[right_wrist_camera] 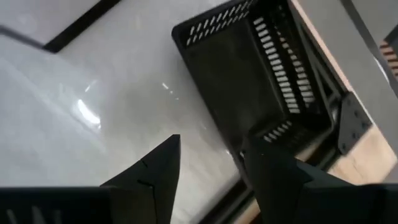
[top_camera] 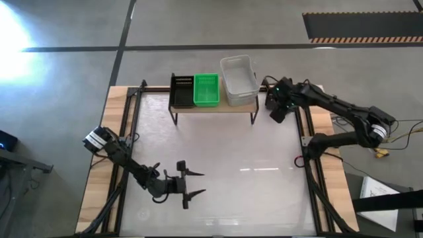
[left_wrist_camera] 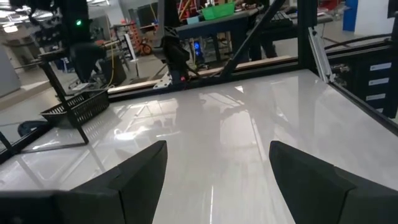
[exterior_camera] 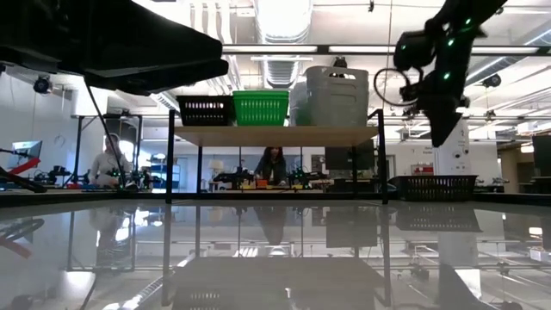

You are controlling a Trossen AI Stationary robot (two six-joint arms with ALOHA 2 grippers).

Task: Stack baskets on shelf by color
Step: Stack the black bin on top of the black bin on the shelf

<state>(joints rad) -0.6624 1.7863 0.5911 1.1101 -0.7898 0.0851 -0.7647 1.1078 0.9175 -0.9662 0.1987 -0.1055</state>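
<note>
1. Right gripper, fingers parted and empty, hangs over black slotted plastic basket at table's right edge.
2. Next: descend, pinch rim, carry to wood-topped black-legged shelf.
3. Left gripper idle, open.

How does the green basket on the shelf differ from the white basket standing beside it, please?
The green basket is opaque and bright, while the white basket is translucent and pale. The green basket is the smaller and lower of the two; in the low view the white basket rises well above it. The green basket sits in the middle of the shelf, the white basket at its right end. Both are rectangular, upright and open-topped.
</note>
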